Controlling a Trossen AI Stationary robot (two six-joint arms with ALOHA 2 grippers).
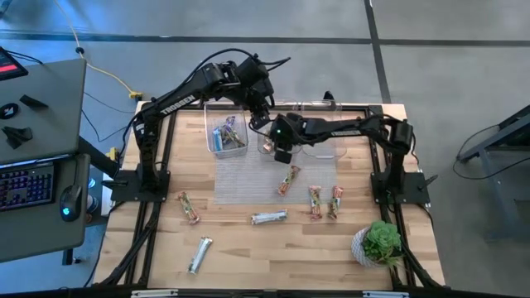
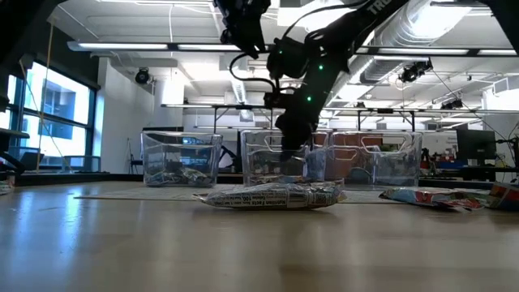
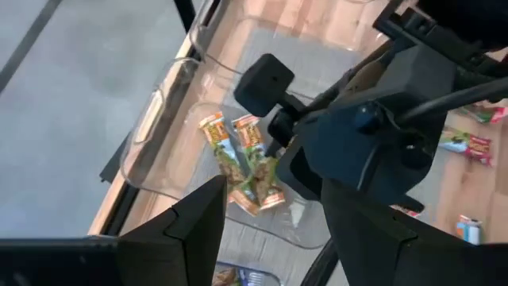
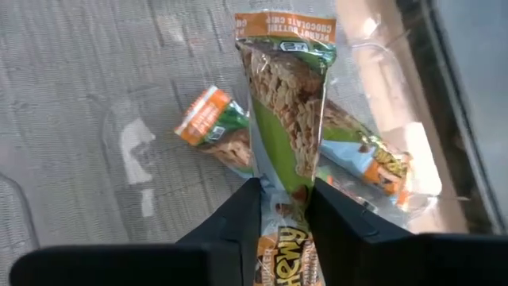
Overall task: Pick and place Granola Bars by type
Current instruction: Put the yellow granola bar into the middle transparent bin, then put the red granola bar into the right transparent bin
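Only the right wrist view shows the right end effector point(image 4: 282, 199) grasping an orange-green bar point(image 4: 286, 103).

We count 3 clear bins point(image 2: 182, 157) in a row at the worktop's point(image 1: 273, 257) far edge. Loose on the worktop: 4 red-orange-green bars point(image 1: 288, 180) and 2 silver-white bars point(image 1: 269, 218). The middle bin has 2 orange-green bars point(image 3: 252, 163), plus 1 more point(image 4: 287, 103) between the right arm's jaws. 1 potted plant point(image 1: 381, 242), 2 arms.

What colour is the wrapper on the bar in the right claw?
Green and orange, with a granola picture, on the bar in the right claw. Right wrist view shows it best.
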